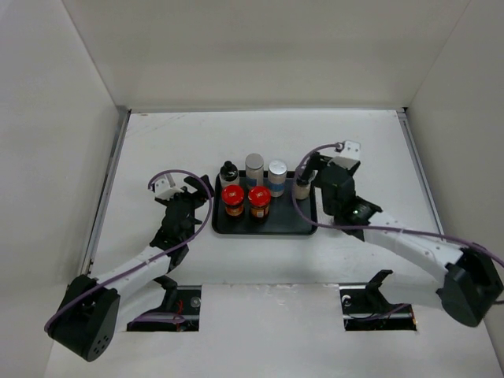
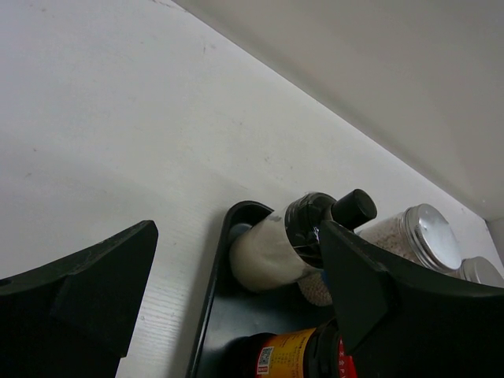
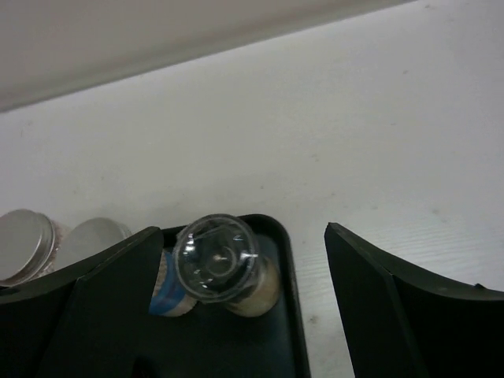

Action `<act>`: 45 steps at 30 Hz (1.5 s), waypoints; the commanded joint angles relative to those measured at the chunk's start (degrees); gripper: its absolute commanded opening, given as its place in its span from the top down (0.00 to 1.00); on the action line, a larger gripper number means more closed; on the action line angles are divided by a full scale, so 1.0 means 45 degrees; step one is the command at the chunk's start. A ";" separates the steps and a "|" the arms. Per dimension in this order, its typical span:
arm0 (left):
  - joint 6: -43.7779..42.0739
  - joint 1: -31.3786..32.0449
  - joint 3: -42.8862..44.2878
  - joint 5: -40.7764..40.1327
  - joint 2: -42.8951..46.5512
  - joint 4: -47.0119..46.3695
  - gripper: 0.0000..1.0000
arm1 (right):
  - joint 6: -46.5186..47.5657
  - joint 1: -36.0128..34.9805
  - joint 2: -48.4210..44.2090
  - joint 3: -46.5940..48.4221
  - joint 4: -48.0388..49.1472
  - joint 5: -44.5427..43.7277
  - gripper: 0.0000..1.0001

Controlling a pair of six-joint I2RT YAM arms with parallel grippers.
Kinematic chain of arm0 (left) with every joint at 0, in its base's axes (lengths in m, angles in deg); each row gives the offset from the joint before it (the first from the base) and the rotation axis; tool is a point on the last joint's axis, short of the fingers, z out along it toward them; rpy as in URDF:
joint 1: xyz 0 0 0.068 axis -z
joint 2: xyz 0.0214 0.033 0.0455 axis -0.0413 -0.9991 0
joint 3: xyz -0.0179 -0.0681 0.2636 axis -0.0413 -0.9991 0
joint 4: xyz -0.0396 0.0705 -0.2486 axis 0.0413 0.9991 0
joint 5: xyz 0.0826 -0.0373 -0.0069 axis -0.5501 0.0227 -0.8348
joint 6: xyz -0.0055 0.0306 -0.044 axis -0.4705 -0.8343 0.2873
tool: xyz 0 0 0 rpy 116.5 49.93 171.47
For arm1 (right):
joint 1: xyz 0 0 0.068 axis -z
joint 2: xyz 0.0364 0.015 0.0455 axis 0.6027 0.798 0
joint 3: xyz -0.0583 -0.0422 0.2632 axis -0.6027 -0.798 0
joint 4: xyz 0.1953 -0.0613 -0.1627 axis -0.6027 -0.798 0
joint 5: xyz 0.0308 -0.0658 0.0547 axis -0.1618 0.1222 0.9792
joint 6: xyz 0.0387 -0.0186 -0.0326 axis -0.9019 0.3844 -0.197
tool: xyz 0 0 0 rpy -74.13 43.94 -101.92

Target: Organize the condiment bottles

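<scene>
Already all six condiment bottles (image 1: 253,193) stood on the black tray (image 1: 303,228), so the job looked nearly done. The right gripper (image 1: 309,167) hung open above the clear-capped bottle (image 3: 216,260) in the tray's corner; the left gripper (image 1: 197,189) waited open and empty alongside.

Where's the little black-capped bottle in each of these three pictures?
Top external: black-capped bottle at the black tray's back-left corner.
Left wrist: lower middle, at the tray's corner.
Right wrist: not in it.
Shared landmark: the black tray, in all three.
</scene>
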 commanded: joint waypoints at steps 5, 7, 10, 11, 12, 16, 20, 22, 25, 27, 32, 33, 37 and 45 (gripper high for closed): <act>0.0153 -0.0078 -0.0154 0.0066 0.0582 -0.0513 0.17 | -0.2239 0.0583 -0.3064 -0.1670 -0.5551 -0.2335 0.05; 0.0153 -0.0001 -0.0115 0.0106 0.0504 -0.0494 0.17 | -0.3080 0.0857 -0.3338 -0.1962 -0.6767 -0.1732 0.00; 0.0153 0.0058 -0.0115 0.0067 0.0426 -0.0611 0.17 | -0.4233 0.0996 -0.3632 -0.2528 -0.7337 -0.0619 0.00; 0.0153 -0.0038 -0.0115 0.0105 0.0329 -0.0611 0.17 | -0.4584 0.1015 -0.3651 -0.2704 -0.7377 -0.0209 0.00; 0.0172 -0.0059 -0.0115 0.0125 0.0289 -0.0592 0.17 | -0.4800 0.1112 -0.3574 -0.2880 -0.7319 0.0298 0.00; 0.0172 0.0058 -0.0115 0.0086 0.0406 -0.0611 0.17 | -0.5076 0.1152 -0.3340 -0.3135 -0.7046 0.0927 0.01; 0.0192 -0.0020 -0.0096 0.0145 0.0288 -0.0534 0.17 | -0.4882 0.1444 -0.2911 -0.3194 -0.6558 0.1220 0.16; 0.0192 0.0058 -0.0096 0.0106 0.0405 -0.0533 0.17 | -0.4609 0.1581 -0.2773 -0.3174 -0.6285 0.1085 0.23; 0.0192 -0.0097 -0.0115 0.0125 0.0348 -0.0591 0.16 | -0.4490 0.1698 -0.2753 -0.3213 -0.5893 0.0889 0.36; 0.0192 -0.0118 -0.0096 0.0145 0.0288 -0.0514 0.16 | -0.4354 0.1757 -0.2676 -0.3097 -0.5834 0.0831 0.45; 0.0192 -0.0136 -0.0076 0.0047 0.0212 -0.0533 0.14 | -0.3398 0.1057 -0.3337 -0.2337 -0.6436 -0.0808 0.54; 0.0192 -0.0176 -0.0057 0.0047 0.0114 -0.0514 0.14 | -0.3261 0.0783 -0.3474 -0.1987 -0.6749 -0.1004 0.53; 0.0192 -0.0098 0.0080 0.0086 -0.0121 -0.0474 0.09 | -0.2986 -0.0349 -0.3359 -0.0833 -0.7007 -0.1104 0.53; 0.0211 -0.0430 0.0217 -0.0497 -0.0005 0.0208 0.00 | -0.2226 -0.2967 -0.1058 0.0009 -0.3847 -0.0754 0.51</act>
